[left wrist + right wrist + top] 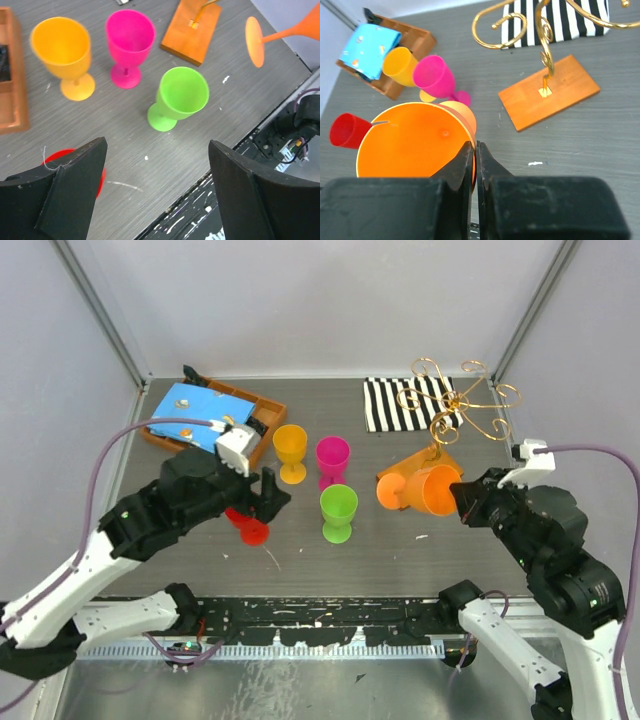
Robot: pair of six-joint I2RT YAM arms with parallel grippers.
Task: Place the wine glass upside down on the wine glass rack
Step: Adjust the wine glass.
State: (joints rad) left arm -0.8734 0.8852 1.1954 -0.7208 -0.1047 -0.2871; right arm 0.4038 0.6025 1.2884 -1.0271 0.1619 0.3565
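The right hand pinches the rim of the orange wine glass, holding it on its side above the tabletop, just in front of the wine glass rack. This looks like the carry stage. Next, the bowl must turn mouth-down and hang by its foot from the rack. The pink glass and green glass crowd the left, with freer room to the right. The left hand hovers spread open by the red glass.
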